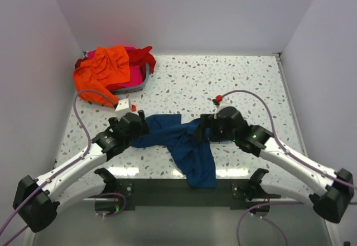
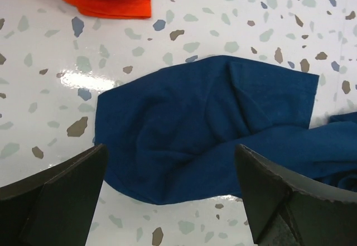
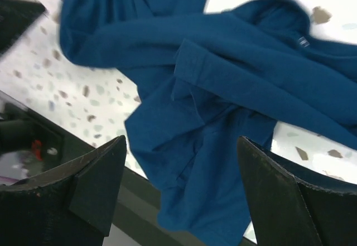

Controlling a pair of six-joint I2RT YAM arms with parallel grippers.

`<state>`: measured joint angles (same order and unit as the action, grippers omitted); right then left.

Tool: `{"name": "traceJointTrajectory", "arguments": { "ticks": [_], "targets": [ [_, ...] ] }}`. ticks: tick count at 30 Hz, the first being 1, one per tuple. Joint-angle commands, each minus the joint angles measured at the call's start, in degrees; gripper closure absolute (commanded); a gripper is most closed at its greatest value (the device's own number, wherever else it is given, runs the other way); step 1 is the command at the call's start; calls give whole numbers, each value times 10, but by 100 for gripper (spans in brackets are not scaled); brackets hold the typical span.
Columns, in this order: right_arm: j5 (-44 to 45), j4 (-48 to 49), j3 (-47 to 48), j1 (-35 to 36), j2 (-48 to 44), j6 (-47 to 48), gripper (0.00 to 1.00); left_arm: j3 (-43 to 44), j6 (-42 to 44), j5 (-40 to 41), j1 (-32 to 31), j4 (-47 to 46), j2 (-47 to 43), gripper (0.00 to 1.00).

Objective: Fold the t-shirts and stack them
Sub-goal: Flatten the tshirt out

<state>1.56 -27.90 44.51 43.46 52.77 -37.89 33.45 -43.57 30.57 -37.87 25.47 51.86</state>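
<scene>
Two pairs of jaws are hanging wide apart over one garment, gripping nothing. Nearest the arm bases, a lobe of the navy t-shirt (image 1: 196,165) is spilling over the near edge of the bench (image 1: 240,84). The right wrist view and the overhead camera are showing that lobe drooping past the lip.

Farther in, the rest of the shirt is lying as a crumpled band, its long axis running left to right. The left jaws are sitting over its left end and the right jaws short of its right end, so the left arm is nearer its own end. The left wrist view is showing a flat, sleeve-like flap directly below and between its jaws, which the overhead camera is hiding behind the wrist. No view is showing any print.

By my judgement, the coming move is turning on each arm pinching its own end and drawing outward along that axis to spread the cloth.

Well apart, at the far left corner, the orange t-shirt (image 1: 103,70), red t-shirt (image 1: 144,55) and magenta t-shirt (image 1: 134,76) are lying heaped on a grey tray (image 1: 146,80).
</scene>
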Motion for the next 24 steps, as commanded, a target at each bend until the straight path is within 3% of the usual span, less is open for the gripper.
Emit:
{"name": "traceJointTrajectory", "arguments": {
  "ticks": [1, 6, 15, 24],
  "targets": [
    [113, 63, 42, 72, 74, -16, 18, -15, -75, 48, 5, 27, -2, 0],
    [176, 65, 73, 109, 171, -11, 18, -35, -90, 52, 11, 28, -20, 0],
    [215, 105, 102, 113, 247, 10, 25, -64, -93, 35, 15, 17, -23, 0],
    [248, 70, 144, 113, 325, 6, 46, -88, -105, 21, 17, 19, -42, 0]
  ]
}}
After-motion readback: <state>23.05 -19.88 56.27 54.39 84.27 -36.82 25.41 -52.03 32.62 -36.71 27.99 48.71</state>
